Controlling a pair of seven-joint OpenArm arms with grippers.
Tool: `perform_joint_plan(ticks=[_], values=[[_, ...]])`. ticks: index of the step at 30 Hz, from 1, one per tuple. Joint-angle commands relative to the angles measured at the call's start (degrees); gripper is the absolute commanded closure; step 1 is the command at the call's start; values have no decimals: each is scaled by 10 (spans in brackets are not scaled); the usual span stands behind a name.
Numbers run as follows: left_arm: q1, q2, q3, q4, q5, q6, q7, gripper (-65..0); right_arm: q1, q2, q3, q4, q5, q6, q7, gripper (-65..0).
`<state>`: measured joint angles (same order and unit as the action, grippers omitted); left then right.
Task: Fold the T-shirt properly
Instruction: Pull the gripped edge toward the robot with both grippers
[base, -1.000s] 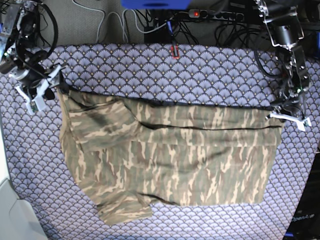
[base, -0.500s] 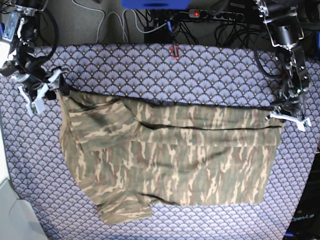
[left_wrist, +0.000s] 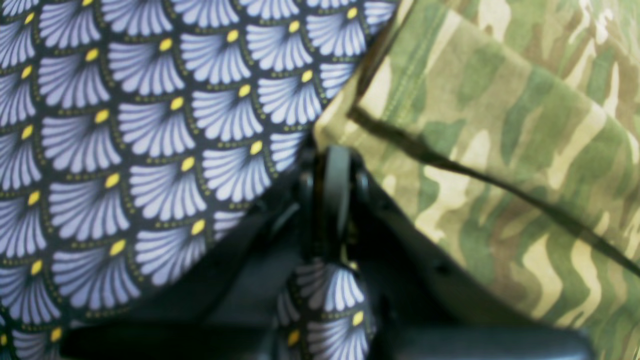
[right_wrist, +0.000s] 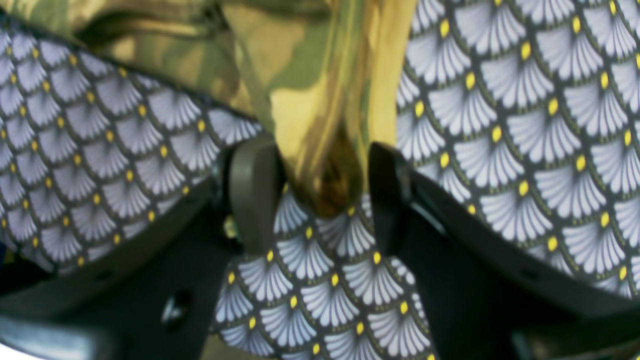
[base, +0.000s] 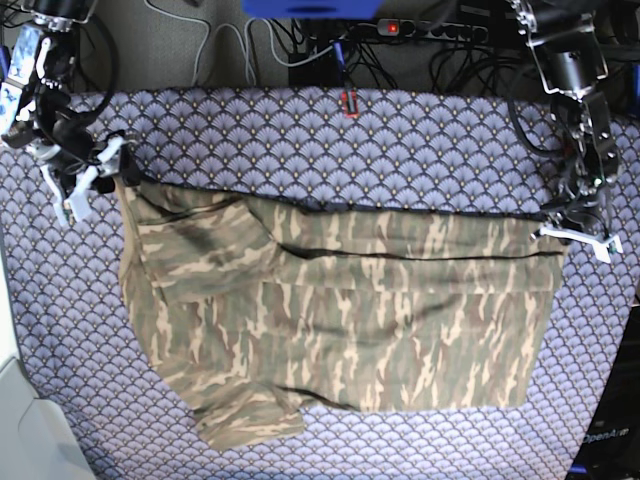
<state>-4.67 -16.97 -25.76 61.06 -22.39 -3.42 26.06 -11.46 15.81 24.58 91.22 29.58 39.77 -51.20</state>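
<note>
T-shirt (base: 330, 310) flat on tablecloth (base: 300, 130), left gripper (base: 575, 232) pinching its corner, right gripper (right_wrist: 312, 195) spread, fabric tip between jaws

Looks like a robotics lab. Desk (base: 420, 130) draped in a purple scale-patterned tablecloth (base: 300, 140), flanked by two robot arms. Power strip (base: 420, 30) and tangled cables (base: 300, 45) along the far edge.

The purple scale-patterned tablecloth (base: 420, 140) carries the camouflage T-shirt (base: 340, 310), spread flat.

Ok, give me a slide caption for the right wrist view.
Open right gripper straddling a bunched T-shirt corner over the tablecloth.
</note>
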Motion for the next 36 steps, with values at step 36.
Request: perform_joint_plan(ticks=[36], values=[[137,-54,-60,232,-1,-1,196,-8,-127,44,30,95,11,2,29,0]])
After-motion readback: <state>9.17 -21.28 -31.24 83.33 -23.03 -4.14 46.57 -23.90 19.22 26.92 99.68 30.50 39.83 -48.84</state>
